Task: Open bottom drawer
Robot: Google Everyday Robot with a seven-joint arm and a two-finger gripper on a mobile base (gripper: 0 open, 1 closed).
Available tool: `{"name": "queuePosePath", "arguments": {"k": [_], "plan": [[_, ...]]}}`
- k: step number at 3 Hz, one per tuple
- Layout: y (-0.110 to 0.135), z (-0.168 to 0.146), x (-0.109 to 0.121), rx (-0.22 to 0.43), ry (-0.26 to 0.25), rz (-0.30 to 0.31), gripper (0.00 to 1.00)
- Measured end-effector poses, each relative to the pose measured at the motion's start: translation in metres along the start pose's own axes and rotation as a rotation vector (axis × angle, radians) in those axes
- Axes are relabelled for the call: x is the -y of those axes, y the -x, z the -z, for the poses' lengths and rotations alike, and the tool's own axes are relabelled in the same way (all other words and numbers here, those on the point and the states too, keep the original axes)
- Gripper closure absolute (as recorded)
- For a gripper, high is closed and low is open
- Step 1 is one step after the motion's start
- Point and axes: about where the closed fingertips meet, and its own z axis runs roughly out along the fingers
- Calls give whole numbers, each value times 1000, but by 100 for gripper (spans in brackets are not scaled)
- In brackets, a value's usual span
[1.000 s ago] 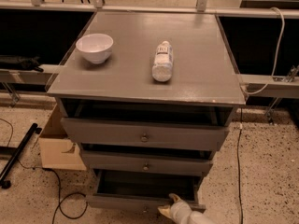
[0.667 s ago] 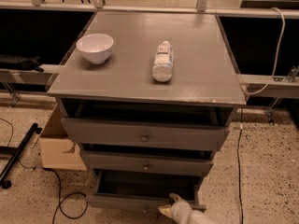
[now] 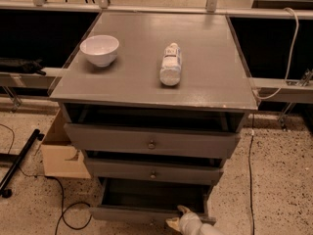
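Note:
The grey cabinet (image 3: 156, 77) has three drawers. The bottom drawer (image 3: 146, 207) stands pulled out toward me, its dark inside showing. Its front is at the bottom edge of the view and its knob is faintly visible. The middle drawer (image 3: 154, 170) and the top drawer (image 3: 151, 141) each stand a little way out, each with a small round knob. My gripper (image 3: 177, 218) is at the bottom of the view, against the bottom drawer's front edge, right of centre. Its pale arm runs off the lower edge.
A white bowl (image 3: 100, 49) and a white bottle (image 3: 170, 65) lying on its side rest on the cabinet top. A cardboard box (image 3: 61, 153) stands on the floor at the cabinet's left. Cables (image 3: 66, 214) and a black bar (image 3: 19, 160) lie on the speckled floor.

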Motion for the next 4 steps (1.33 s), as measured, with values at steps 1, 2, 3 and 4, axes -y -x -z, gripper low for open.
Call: {"name": "queuePosePath", "arguments": {"k": [1,2,3,4], "plan": [[0,1,-1,0,2,1,100],[-5,5,-4,1,7,-1,100],[-7,11,-8,0,8,-3,100],[-7,11,-8,0,8,-3,100]]}}
